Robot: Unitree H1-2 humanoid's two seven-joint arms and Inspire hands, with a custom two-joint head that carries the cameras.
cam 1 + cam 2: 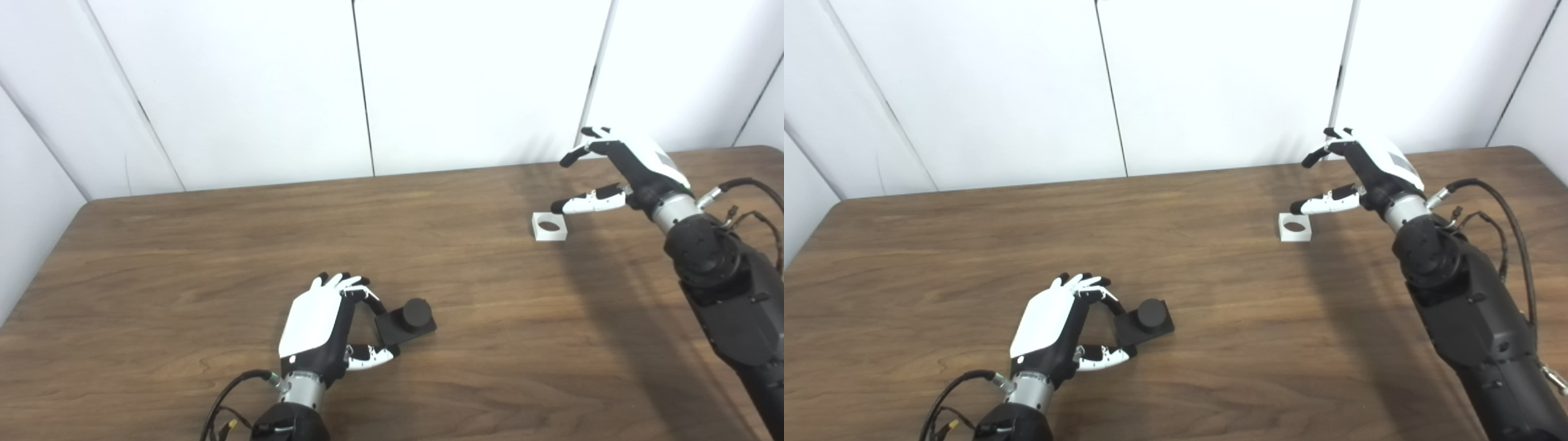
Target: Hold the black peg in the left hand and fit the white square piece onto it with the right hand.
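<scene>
— White wall panels with dark seams behind a brown wood-grain desk (pixel 184 257): is that the whole room from the left eye view?

— Yes. Near the front edge lies the black peg (pixel 409 321), a short round stub standing on a flat square black base. The left hand (pixel 324 327) is at the base's left side, fingers (pixel 367 297) curled over the far corner and thumb (pixel 370 356) at the near corner, so the base sits between them. Whether it is truly clamped or only touched, I cannot tell.

— And the white square piece (pixel 549 226)?

— Flat on the desk, far right, well apart from the peg. It is a small white block with a round hole through its top. The right hand (pixel 618 171) hovers just beside it, spread and empty, its thumb (pixel 585 203) reaching towards the block's right edge.

— Does the right eye view add anything?

— Same layout, seen a little further right. The peg's stub (pixel 1150 313) stands upright on its base, which is slightly turned against the desk edge. The white block rests squarely, its hole dark. A gap shows between the right hand's upper fingers (pixel 1323 153) and the thumb below them.
</scene>
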